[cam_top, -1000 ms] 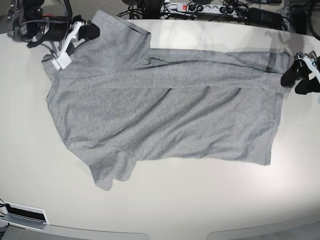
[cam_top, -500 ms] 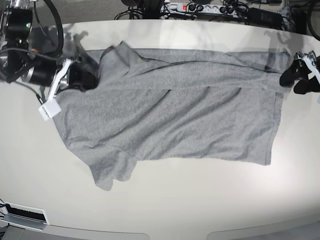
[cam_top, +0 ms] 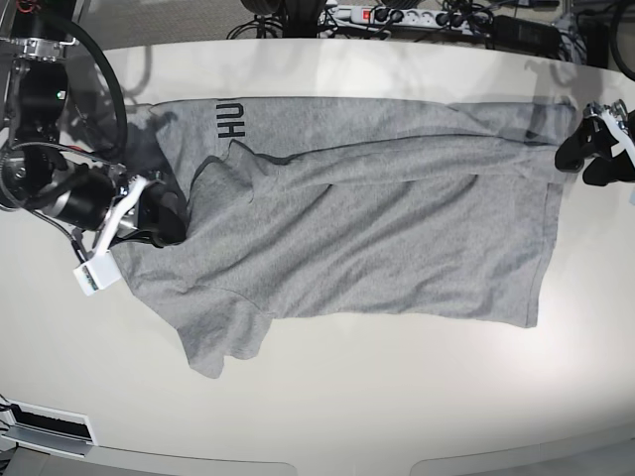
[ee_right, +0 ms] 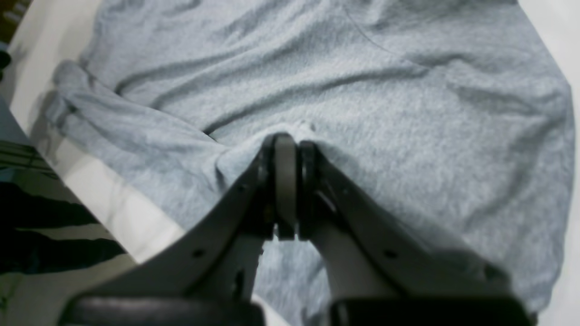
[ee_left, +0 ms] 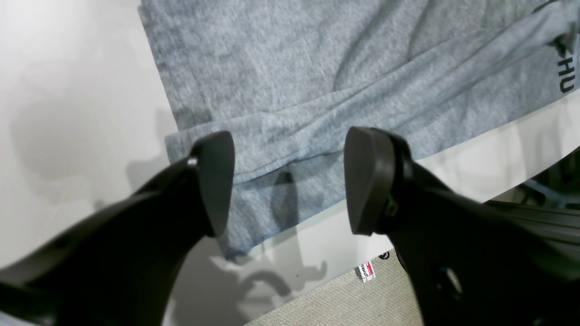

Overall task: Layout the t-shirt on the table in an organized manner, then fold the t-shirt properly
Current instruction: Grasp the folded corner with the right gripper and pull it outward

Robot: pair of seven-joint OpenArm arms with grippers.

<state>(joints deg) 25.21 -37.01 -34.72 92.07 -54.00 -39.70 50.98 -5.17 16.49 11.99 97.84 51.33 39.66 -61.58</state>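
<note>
A: Where is the t-shirt (cam_top: 377, 218) at this stage?

B: It lies on the table (cam_top: 397, 397), largely spread out; the far long edge is doubled over onto the body, so black lettering (cam_top: 231, 117) shows on the turned-over strip; one sleeve (cam_top: 223, 342) points toward the near edge.

A: State of the right gripper (ee_right: 286, 145)?

B: Jaws pressed together, pinching a ridge of grey cloth near the collar end; in my judgement the pinch is there to carry that end across, either to make a fold or to undo one; I cannot tell which.

A: And the left gripper (ee_left: 290, 176)?

B: Jaws spread wide, gripping nothing; it hangs over the folded hem corner by the table edge; probably placed to take that corner next; confirm both layers are caught, or the strip may skew.
</note>
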